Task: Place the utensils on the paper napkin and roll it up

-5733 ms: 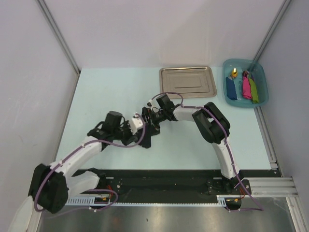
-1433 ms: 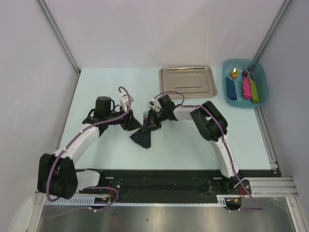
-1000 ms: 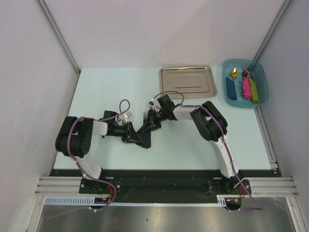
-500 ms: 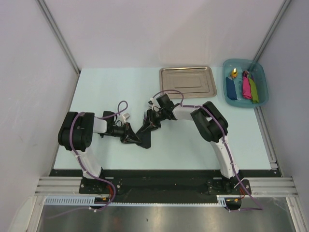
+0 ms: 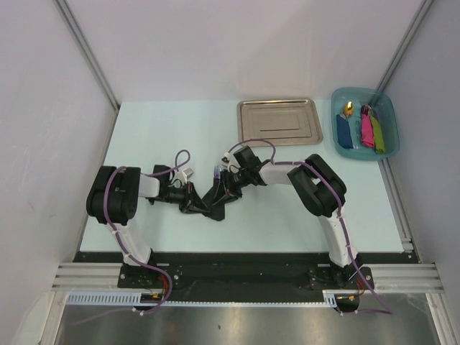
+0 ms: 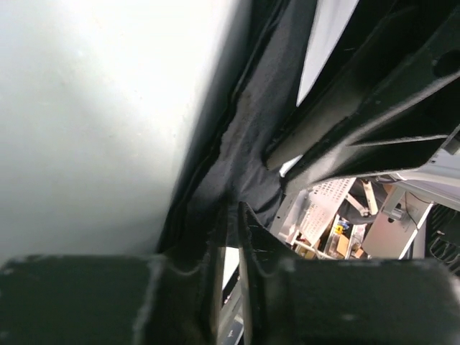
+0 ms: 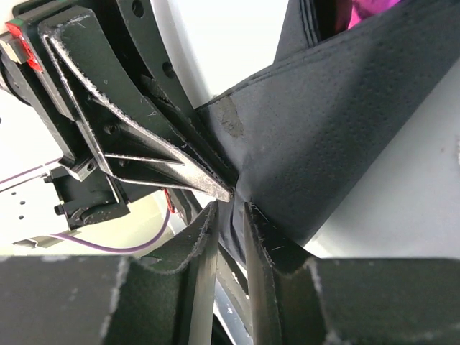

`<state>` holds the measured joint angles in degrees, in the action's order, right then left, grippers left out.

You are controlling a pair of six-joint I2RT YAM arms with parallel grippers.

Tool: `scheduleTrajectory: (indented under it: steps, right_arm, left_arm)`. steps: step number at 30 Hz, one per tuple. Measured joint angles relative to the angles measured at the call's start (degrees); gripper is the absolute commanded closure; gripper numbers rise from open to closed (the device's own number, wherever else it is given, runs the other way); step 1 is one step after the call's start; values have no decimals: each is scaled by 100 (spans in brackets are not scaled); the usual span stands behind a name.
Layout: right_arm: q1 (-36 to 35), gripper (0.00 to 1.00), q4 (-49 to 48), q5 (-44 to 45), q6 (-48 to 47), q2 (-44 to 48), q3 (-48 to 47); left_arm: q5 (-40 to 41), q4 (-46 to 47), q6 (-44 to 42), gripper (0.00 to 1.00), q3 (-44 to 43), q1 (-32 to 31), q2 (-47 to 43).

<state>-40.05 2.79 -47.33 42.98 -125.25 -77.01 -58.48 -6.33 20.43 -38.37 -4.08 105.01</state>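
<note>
Paper napkin (image 5: 214, 206), mid tabletop (image 5: 144, 129), neighbouring spots clenched by left pincer (image 6: 230, 215) and right pincer (image 7: 230, 208); steel tray (image 5: 279, 121) well apart.

I am looking into a robotics lab test cell: a pale mint counter (image 5: 158, 136) boxed in by plain grey-white wall panels (image 5: 237, 43) on silvery aluminium frame posts (image 5: 86, 54), with slotted aluminium rails (image 5: 402, 273) and a black mounting strip (image 5: 237, 262) along its near edge.

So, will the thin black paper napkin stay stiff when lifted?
Probably floppy: the thin black paper napkin creases into folds where it is pinched. Likely very light, being a thin sheet. Held at two places, it may tear if pulled apart.
</note>
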Motion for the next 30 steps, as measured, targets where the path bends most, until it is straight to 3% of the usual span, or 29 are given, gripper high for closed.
scheduleTrajectory:
  steps: [4,10,18,30]
  right_arm:
    - [-22,77,13,59,-61,-20,9]
    - [-13,78,7,57,-109,-55,9]
    - [-4,78,-17,17,-105,-76,7]
    - [4,79,-57,-9,-90,-87,9]
  left_arm:
    - [9,0,11,68,31,0,-173]
    - [507,114,61,58,138,24,-1259]
    - [1628,-151,-210,44,-938,-170,-1316]
    - [2393,94,-238,50,-1119,-885,-590]
